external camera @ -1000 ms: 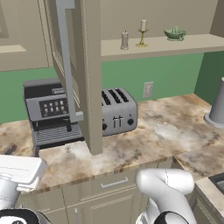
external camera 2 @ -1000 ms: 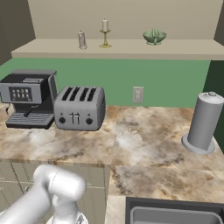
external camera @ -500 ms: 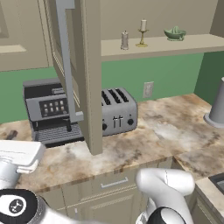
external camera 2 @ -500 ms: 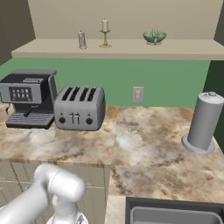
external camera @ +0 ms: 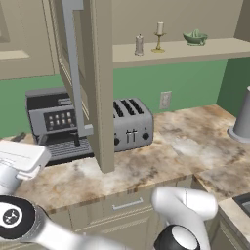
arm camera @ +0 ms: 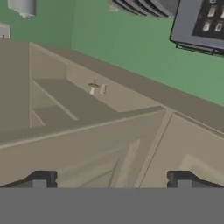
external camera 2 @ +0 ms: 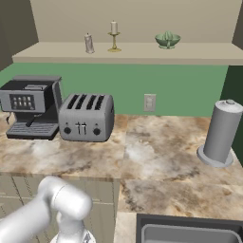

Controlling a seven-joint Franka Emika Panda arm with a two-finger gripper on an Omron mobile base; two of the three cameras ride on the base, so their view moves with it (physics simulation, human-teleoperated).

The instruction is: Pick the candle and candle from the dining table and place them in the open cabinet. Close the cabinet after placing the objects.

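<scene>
Beige door [external camera: 100, 83] stood swung out toward the robot, almost edge-on in the left base view, with its grey bar handle [external camera: 73, 63] running straight up and down on the face that turned left. Behind and to the right of it ran the open shelf [external camera: 215, 49] of the cabinet. Both candles were already on that shelf: the taper [external camera: 159, 28] upright on its brass stick, and the stub [external camera: 139, 45] just beside it on the left, apart from it. A green bowl [external camera: 195, 36] sat further right along the same shelf. From the right base view the taper [external camera 2: 114, 27] and stub [external camera 2: 88, 43] stood the same way, well above the toaster [external camera 2: 87, 116] and coffee machine [external camera 2: 31, 107] on the marble counter [external camera 2: 156, 152].

The gripper [arm camera: 111, 180] had its jaws spread as wide as they go, with nothing between them. Its camera was rolled over, looking up and across, so the candles [arm camera: 97, 89] showed tiny and far off, well away from the tips.

By my reading the placing was done and only the closing remained. That move turned on one thing: the arm [external camera: 19, 158] sat low and left of the door, on the handle side, so the door lay up and to its right, its long axis vertical. A push from there should swing it rightward across the shelf.
</scene>
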